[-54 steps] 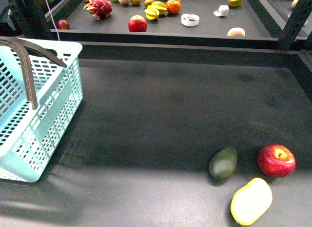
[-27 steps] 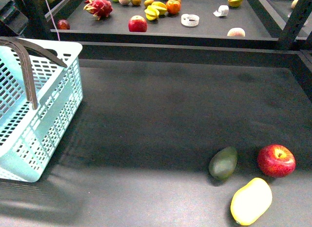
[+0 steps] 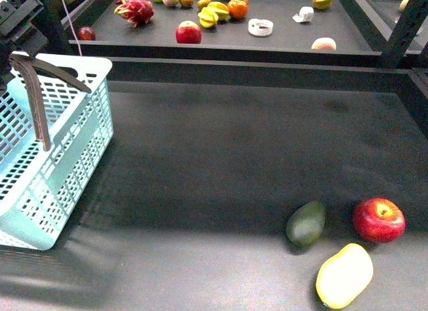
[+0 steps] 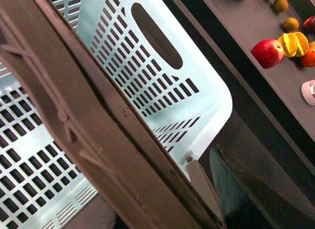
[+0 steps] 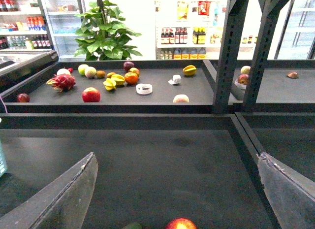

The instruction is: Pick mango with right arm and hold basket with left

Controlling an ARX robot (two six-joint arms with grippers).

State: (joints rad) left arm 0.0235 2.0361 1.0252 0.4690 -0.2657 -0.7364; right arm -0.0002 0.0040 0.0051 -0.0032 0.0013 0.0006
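The yellow mango (image 3: 344,275) lies at the front right of the dark table, beside a dark green fruit (image 3: 306,223) and a red apple (image 3: 379,219). The aqua basket (image 3: 73,144) stands at the left with its grey-brown handles (image 3: 37,100) raised. My left gripper (image 3: 15,27) hovers open at the basket's far corner; in the left wrist view the handles (image 4: 83,125) run between its jaws, over the lattice wall (image 4: 162,76). My right gripper (image 5: 177,184) is open above the table, with only the apple's top (image 5: 180,223) and the dark green fruit's edge below it. The mango is out of that view.
A raised back shelf (image 3: 281,47) holds several fruits, among them a red apple (image 3: 188,33) and a dragon fruit (image 3: 136,9). Dark metal posts (image 3: 408,27) stand at the shelf's ends. Bare table surface (image 3: 221,157) stretches between the basket and the fruit.
My left gripper has come into the front view's top left corner, moving in over the basket's handles. The fruits have not moved.
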